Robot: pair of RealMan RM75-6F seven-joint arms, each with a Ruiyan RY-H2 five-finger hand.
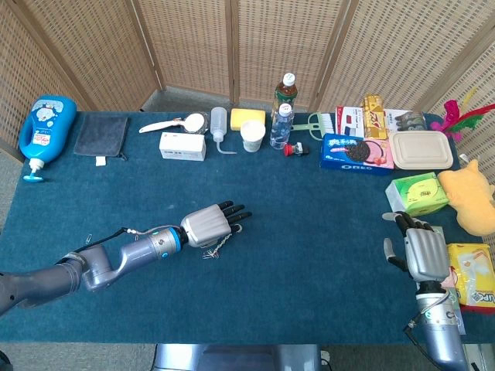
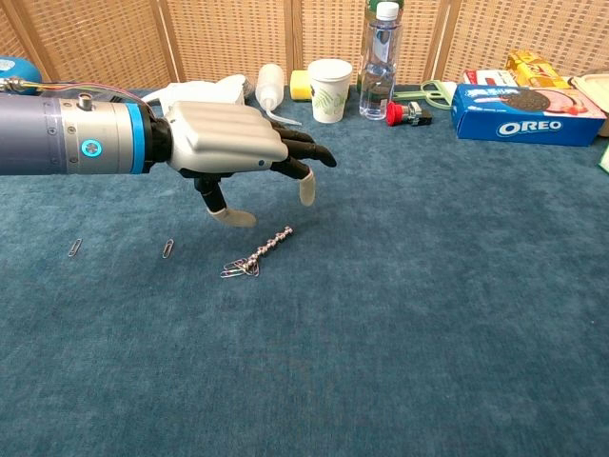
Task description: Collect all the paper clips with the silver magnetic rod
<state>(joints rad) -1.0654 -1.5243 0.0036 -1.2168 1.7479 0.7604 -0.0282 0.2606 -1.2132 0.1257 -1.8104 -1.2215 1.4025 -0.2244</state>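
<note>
Left hand (image 2: 243,152): ribbed silver-grey back plate; black fingers (image 2: 303,154) ending in pale beige tips.
Left wrist: black collar, then a bright blue ring; a small round blue-lit mark on the grey cylinder behind it.
Left forearm: smooth grey metal tube; thin coloured wires running along its top edge.
Left upper arm: darker grey rounded segments, seen in the head view.
Right hand (image 1: 422,253): same silver-grey ribbed back plate; dark fingers.
Right wrist: grey cylinder with a small green-lit mark and a thin black cable alongside.
</note>
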